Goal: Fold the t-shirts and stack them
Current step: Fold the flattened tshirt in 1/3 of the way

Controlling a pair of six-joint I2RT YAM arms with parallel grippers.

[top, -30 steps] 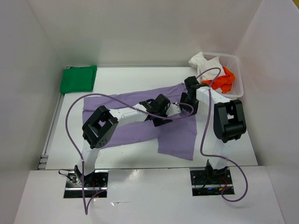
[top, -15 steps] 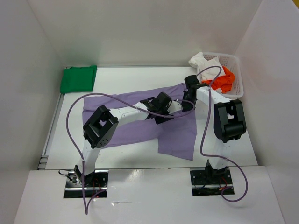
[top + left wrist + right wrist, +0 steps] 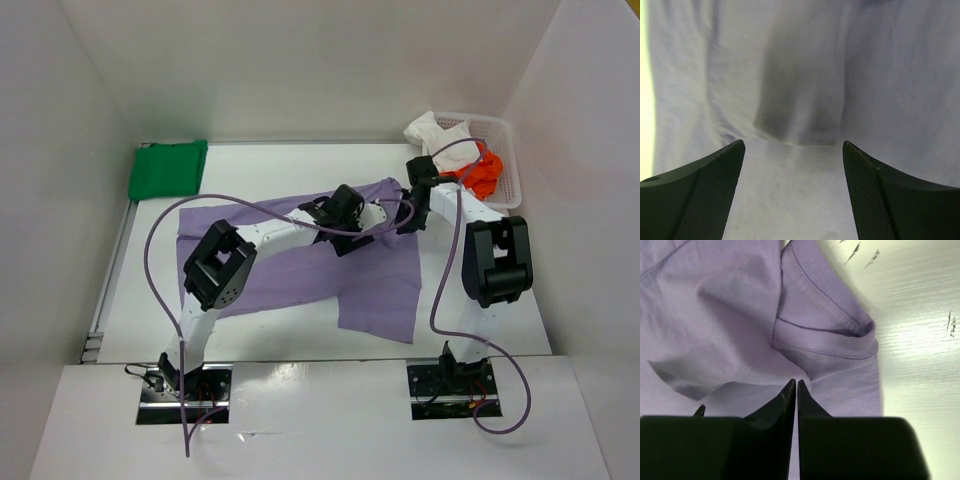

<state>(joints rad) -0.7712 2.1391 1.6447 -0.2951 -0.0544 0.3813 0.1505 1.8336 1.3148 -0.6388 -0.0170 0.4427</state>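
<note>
The lavender-purple t-shirt (image 3: 290, 265) lies spread across the middle of the table. My right gripper (image 3: 793, 383) is shut, its tips pinching a fold of this shirt just below the ribbed collar (image 3: 825, 300); from above, the right gripper (image 3: 408, 218) is at the shirt's far right part. My left gripper (image 3: 792, 145) hovers open over the lavender-purple t-shirt (image 3: 805, 75) with nothing between its fingers (image 3: 705, 190); from above, the left gripper (image 3: 345, 232) is near the shirt's middle. The green t-shirt (image 3: 168, 168) lies folded at the far left.
A white mesh basket (image 3: 505, 150) stands at the far right corner, holding the white t-shirt (image 3: 435, 132) and the orange-red t-shirt (image 3: 480, 172). White walls enclose the table on three sides. Purple cables loop over both arms.
My right gripper has shut on the lavender-purple shirt by the collar and moved slightly towards the far side. The left gripper, still open, has shifted slightly towards the far side.
</note>
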